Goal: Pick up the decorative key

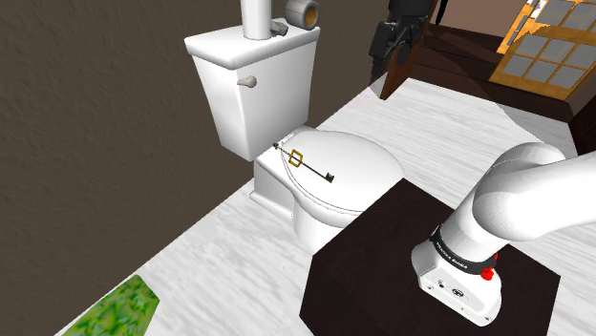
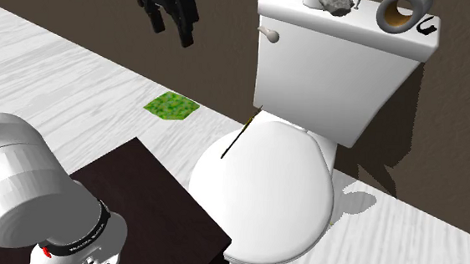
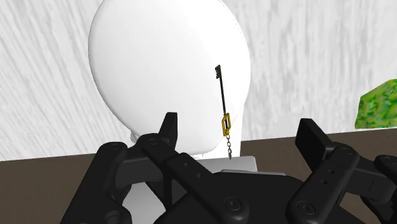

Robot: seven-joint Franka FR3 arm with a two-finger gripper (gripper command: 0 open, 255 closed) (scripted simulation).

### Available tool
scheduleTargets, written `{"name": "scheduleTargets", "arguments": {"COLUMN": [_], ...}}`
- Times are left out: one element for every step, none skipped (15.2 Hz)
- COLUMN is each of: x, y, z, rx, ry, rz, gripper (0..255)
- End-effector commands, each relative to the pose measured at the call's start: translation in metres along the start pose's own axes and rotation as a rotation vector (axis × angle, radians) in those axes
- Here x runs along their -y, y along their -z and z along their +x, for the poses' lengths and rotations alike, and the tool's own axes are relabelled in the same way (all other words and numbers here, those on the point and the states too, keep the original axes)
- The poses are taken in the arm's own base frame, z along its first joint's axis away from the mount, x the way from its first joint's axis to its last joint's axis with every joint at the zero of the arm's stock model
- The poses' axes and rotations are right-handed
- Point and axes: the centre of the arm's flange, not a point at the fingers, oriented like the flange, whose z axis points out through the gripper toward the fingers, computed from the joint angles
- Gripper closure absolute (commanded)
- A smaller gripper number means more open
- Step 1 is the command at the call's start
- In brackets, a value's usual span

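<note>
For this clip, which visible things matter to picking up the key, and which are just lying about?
Belongs to the job:
decorative key, lying on the closed toilet lid
gripper, fingers open, well clear of the key

Just lying about:
grey roll and grey lump on the tank
green mat on the floor

**A closed toilet lid, its tank top and the floor**

The white toilet lid [image 1: 358, 172] is down. A slim dark key [image 1: 304, 162] with a gold guard lies flat on it near one side edge, chain end toward the tank. The tank's flat top [image 2: 365, 30] holds a grey ring-shaped roll [image 2: 399, 11], a grey crumpled lump [image 2: 337, 3] and a small black piece [image 2: 426, 28]. The toilet stands on a pale wood-grain floor [image 1: 220, 253], as do a green mat [image 1: 119, 310] and the dark stand [image 1: 372, 277].
</note>
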Motion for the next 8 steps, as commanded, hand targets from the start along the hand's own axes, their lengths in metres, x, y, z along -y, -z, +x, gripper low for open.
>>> {"name": "scheduleTargets", "arguments": {"x": [0.0, -0.003, -0.005, -0.008, -0.01, -0.012, -0.015, -0.016], "y": [0.0, -0.012, -0.024, -0.036, -0.048, -0.06, -0.071, -0.083], "z": [0.0, 0.005, 0.011, 0.016, 0.021, 0.027, 0.032, 0.038], "rx": [0.0, -0.002, -0.004, -0.006, -0.009, -0.011, -0.013, -0.015], "ry": [0.0, 0.006, 0.011, 0.017, 0.022, 0.028, 0.034, 0.039], "rz": [0.0, 0.008, 0.017, 0.025, 0.034, 0.042, 0.051, 0.059], "gripper": [0, 0, 0, 0, 0, 0, 0, 0]}}
